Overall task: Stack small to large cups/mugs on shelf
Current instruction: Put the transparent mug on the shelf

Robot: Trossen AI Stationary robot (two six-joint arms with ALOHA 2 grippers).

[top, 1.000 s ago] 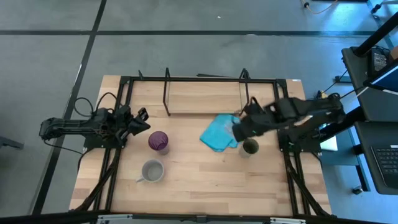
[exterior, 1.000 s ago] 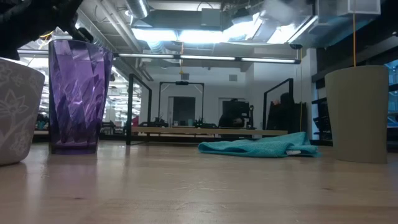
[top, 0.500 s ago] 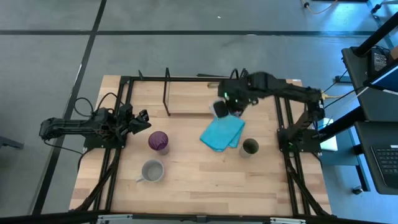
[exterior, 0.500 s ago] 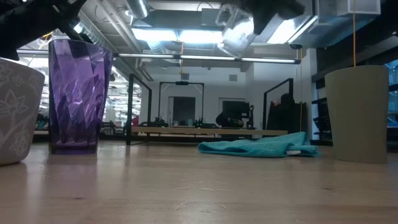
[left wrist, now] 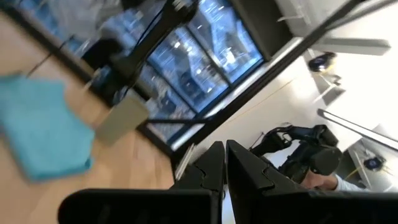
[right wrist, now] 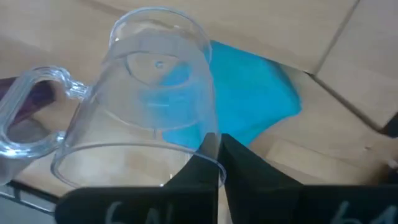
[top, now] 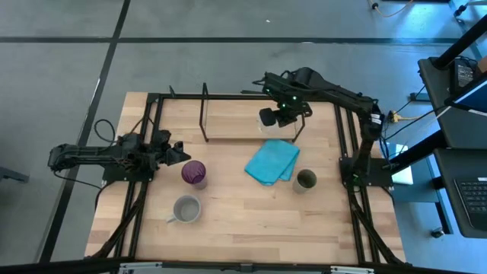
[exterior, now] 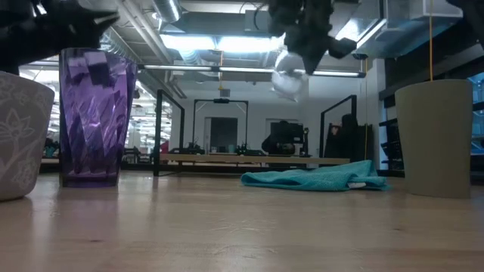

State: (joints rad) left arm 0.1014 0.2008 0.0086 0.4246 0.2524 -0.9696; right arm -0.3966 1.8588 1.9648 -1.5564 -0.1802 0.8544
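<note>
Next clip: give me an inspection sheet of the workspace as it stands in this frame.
Surface: light wooden table, framed by black rails.
Job's things: purple tumbler, grey mug and olive cup stand on the table; clear glass mug is held in the air over the shelf.
Clutter: turquoise cloth lies between tumbler and olive cup.
Grippers: right pincer shut on the clear glass mug's rim; left pincer shut, empty, beside the purple tumbler.
Cables: black cable loops by the left arm.
Surroundings: grey floor; desk with keyboard to the right.
</note>
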